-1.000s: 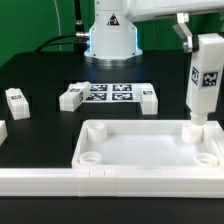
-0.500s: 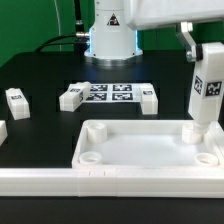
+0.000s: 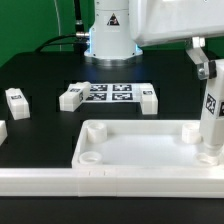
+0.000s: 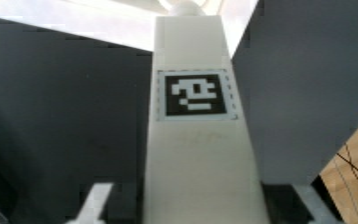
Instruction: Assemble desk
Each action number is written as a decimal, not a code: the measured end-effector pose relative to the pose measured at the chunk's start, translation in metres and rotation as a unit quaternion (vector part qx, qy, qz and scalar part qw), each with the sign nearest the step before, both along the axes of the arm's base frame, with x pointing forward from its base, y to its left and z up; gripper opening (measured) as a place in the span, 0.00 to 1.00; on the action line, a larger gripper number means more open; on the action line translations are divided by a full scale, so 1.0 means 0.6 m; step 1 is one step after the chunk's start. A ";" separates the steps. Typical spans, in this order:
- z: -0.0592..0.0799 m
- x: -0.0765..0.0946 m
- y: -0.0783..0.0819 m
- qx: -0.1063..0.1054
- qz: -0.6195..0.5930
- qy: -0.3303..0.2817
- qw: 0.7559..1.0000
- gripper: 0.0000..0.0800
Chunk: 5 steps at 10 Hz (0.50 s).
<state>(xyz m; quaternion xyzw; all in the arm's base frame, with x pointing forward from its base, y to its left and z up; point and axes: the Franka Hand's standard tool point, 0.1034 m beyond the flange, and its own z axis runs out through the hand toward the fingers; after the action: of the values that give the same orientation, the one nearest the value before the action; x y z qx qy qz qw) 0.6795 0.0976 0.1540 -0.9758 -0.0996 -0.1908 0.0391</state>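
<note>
Claw (image 3: 205, 58) clamps the white leg (image 3: 211, 110) upright over the tabletop's (image 3: 50, 180) near corner socket (image 3: 208, 156), on the exterior view's right. Keep the leg vertical, centre its foot, press straight down; tilt risks jamming.

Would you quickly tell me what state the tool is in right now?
Tool: closed, holding a leg upright.

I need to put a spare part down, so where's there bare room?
Bare black table lies between the leg on the exterior view's left and the leg beside the marker board. The tabletop's flat middle is free too. Crowded: its end on that view's right, where the claw holds the upright leg.
</note>
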 end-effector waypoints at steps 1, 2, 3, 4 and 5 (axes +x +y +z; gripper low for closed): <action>-0.008 -0.001 -0.001 0.000 0.000 0.002 1.000 0.36; -0.016 -0.003 -0.001 0.000 0.000 0.004 1.000 0.36; -0.021 -0.005 -0.002 0.000 -0.001 0.006 1.000 0.36; -0.022 -0.004 -0.002 0.000 -0.001 0.002 1.000 0.36; -0.022 -0.005 -0.001 0.000 -0.002 0.001 1.000 0.36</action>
<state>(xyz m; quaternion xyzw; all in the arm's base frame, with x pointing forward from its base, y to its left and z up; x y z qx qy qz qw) 0.6767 0.0970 0.1411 -0.9761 -0.0977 -0.1900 0.0387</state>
